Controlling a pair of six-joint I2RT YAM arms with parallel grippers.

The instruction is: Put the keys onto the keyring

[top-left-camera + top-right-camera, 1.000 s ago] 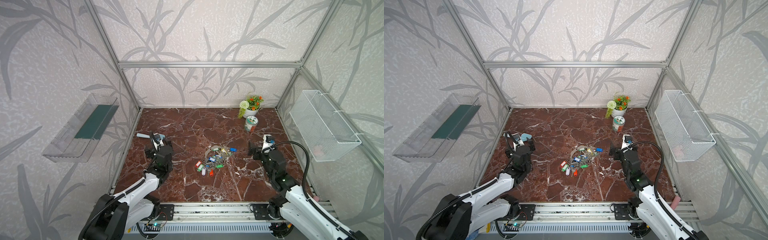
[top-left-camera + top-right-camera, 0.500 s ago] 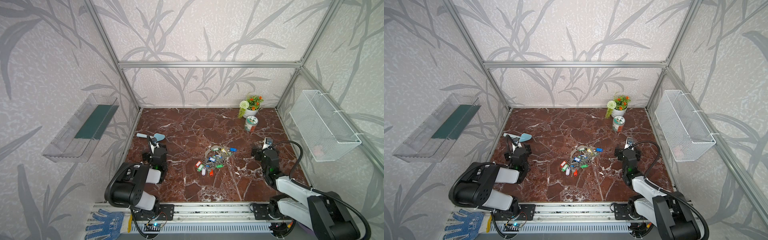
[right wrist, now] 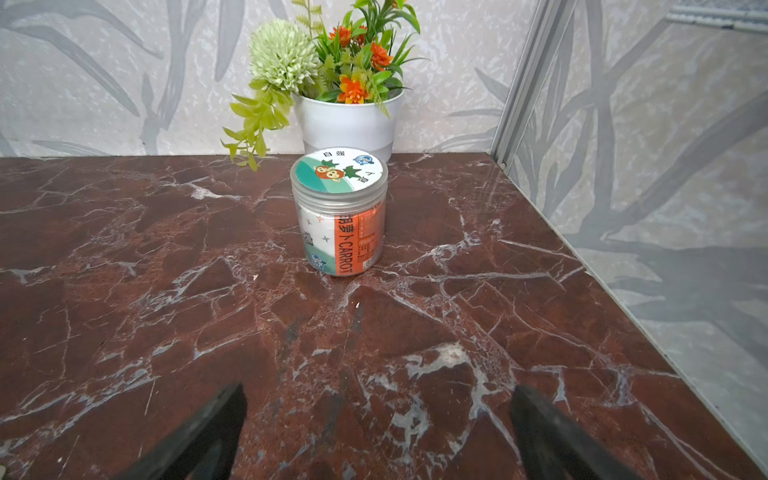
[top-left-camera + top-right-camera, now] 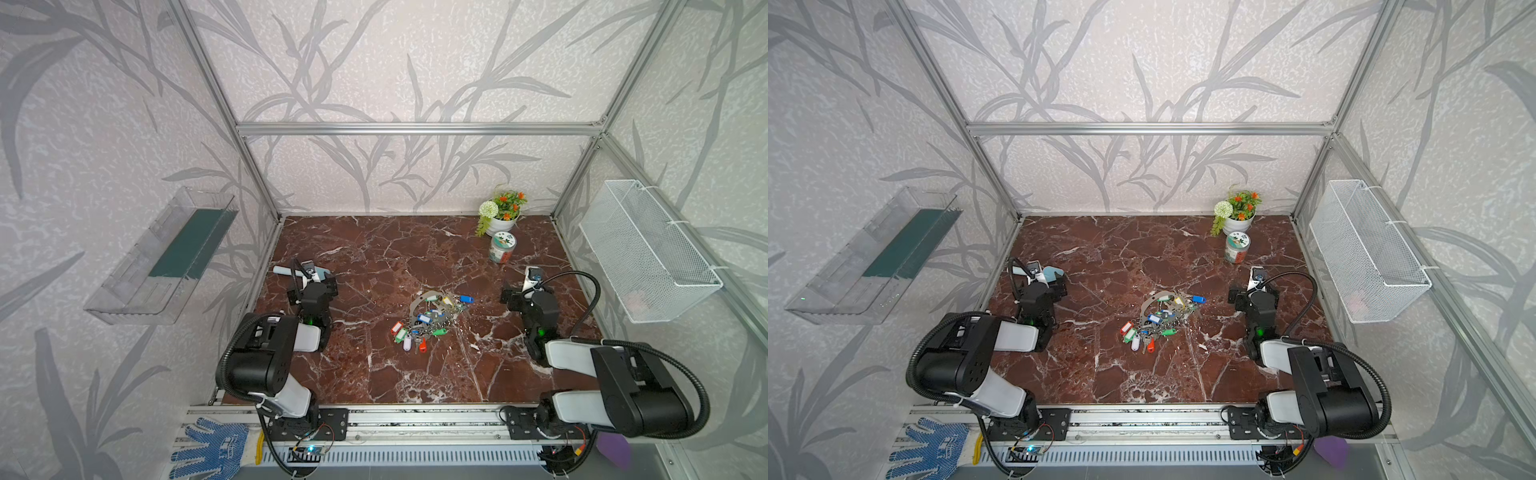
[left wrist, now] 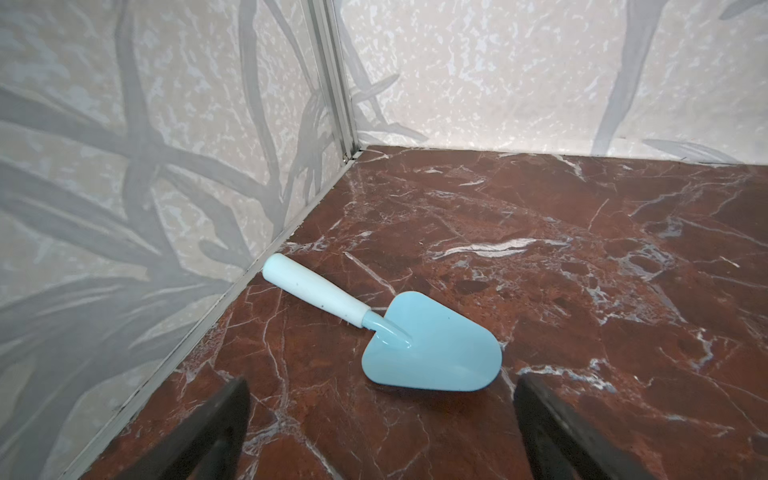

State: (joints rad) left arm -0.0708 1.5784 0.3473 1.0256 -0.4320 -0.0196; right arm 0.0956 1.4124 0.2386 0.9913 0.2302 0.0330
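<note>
The enclosure has pale walls [image 4: 395, 62] printed with a grey leaf pattern, framed by aluminium posts [image 4: 220, 104] and a horizontal crossbar [image 4: 415, 129] at the back. The floor [image 4: 395, 249] is red-brown marble with white veins. A clear plastic shelf [image 4: 137, 274] with a dark green strip is mounted on the left wall. A white wire basket [image 4: 640, 257] hangs on the right wall. An aluminium rail [image 4: 415, 415] runs along the front edge. Lighting is even.

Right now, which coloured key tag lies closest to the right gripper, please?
The blue tag sticking out on the right; the others, a second blue one included, lie farther left.
</note>
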